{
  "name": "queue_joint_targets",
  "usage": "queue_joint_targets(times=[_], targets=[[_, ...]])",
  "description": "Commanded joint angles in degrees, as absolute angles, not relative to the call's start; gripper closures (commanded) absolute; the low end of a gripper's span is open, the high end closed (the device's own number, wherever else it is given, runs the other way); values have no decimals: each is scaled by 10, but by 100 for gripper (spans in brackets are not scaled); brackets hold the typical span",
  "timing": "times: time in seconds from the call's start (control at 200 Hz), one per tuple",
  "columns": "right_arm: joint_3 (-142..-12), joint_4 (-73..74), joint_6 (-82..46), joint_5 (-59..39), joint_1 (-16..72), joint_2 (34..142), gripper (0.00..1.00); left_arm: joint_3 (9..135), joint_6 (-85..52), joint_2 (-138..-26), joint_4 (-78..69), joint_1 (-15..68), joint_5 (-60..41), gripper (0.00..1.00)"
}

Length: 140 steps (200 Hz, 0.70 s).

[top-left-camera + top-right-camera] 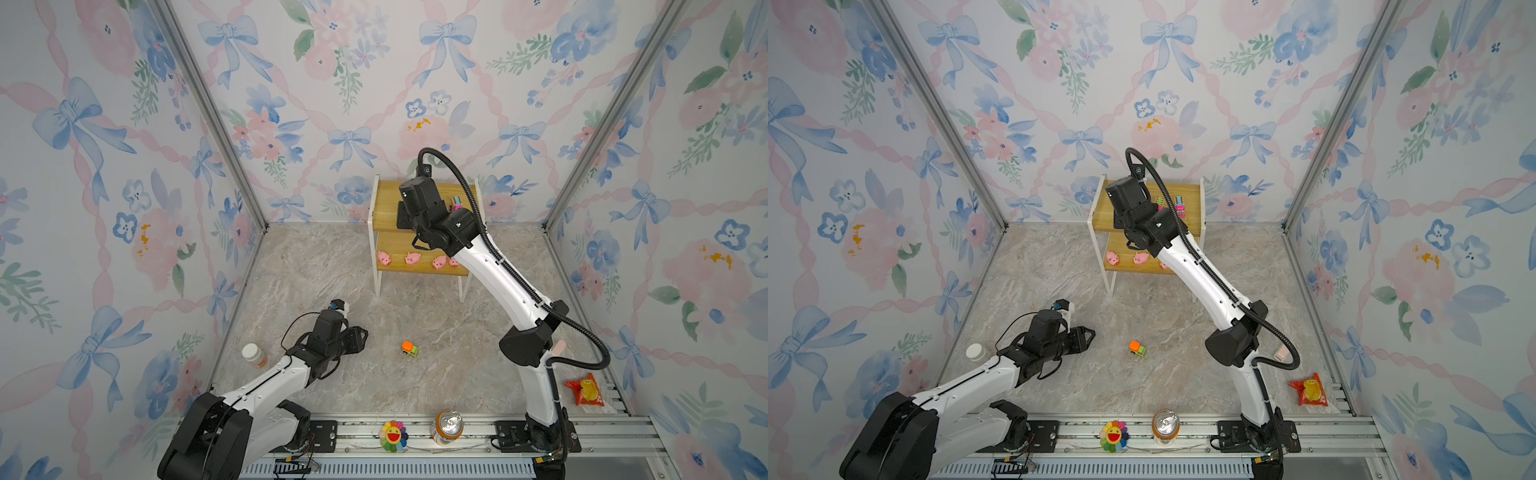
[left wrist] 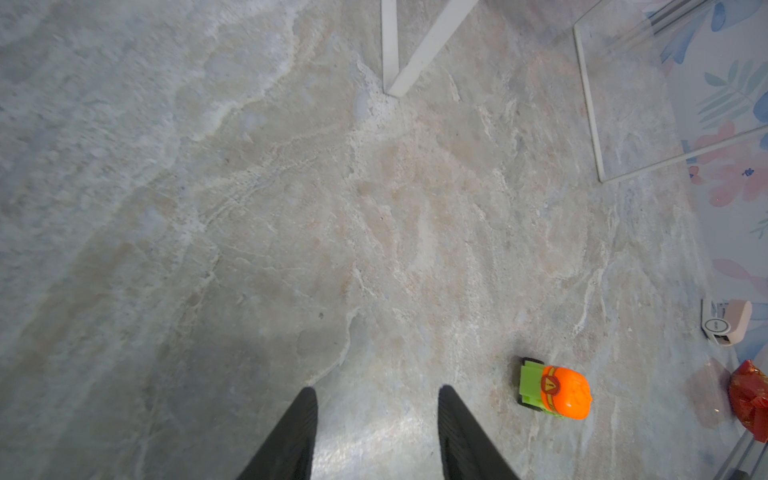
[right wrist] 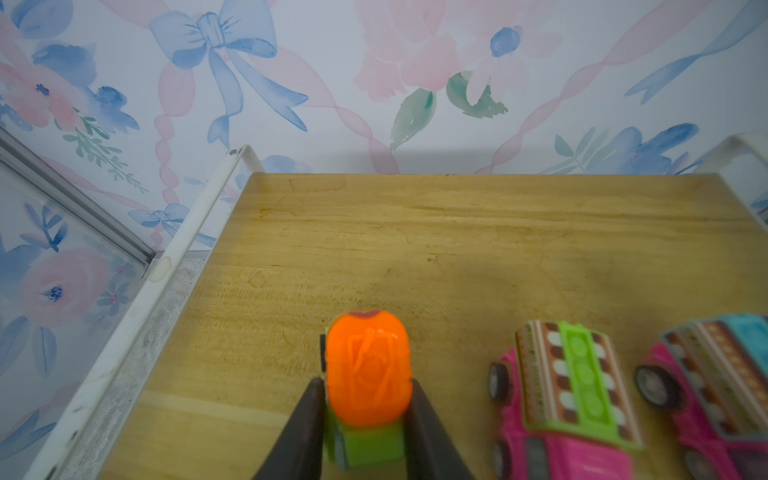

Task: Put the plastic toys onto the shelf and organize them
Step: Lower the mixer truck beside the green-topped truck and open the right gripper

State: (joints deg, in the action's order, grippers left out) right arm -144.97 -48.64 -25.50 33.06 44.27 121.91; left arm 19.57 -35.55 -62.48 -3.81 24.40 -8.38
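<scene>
While sorting appears nearly done, the two-tier yellow-board shelf [image 3: 457,232] with white metal frame is reached by the right gripper [image 3: 366,381], closed on a green plastic truck [image 3: 368,365] with an orange top at the upper board, seemingly to be lined up beside two pink striped-top trucks [image 3: 569,386]. The left gripper [image 2: 376,395] is seen open and empty near a matching truck [image 2: 555,392] on the table [image 2: 249,208].

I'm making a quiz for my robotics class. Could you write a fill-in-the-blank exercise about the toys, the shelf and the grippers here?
1. On the shelf, the lower board carries ____ pink pigs.
2. The green truck between the fingers of the right gripper has an ____ top.
3. Beside it on the top board stand ____ pink trucks.
4. The left gripper is ____, with nothing between its fingers.
Missing words: four; orange; two; open.
</scene>
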Motion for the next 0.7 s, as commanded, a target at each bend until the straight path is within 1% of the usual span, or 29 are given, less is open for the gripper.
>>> queue_joint_targets(times=[0.0, 0.065, 0.245, 0.47, 0.595, 0.695], targets=[[-1463, -486, -248, 330, 437, 1223, 67, 198, -345, -624, -49, 247, -88, 52], [-1461, -487, -248, 329, 437, 1220, 62, 199, -345, -624, -49, 247, -89, 52], [-1453, -479, -242, 328, 438, 1210, 60, 200, -345, -622, -49, 248, -89, 52], [-1449, -475, -224, 326, 446, 1191, 53, 201, -345, -623, -49, 247, -89, 52], [-1442, -485, -203, 330, 462, 1159, 47, 203, -345, -623, -49, 247, -91, 52], [-1404, -499, -178, 334, 482, 1104, 42, 203, -345, -622, -48, 247, -90, 52]])
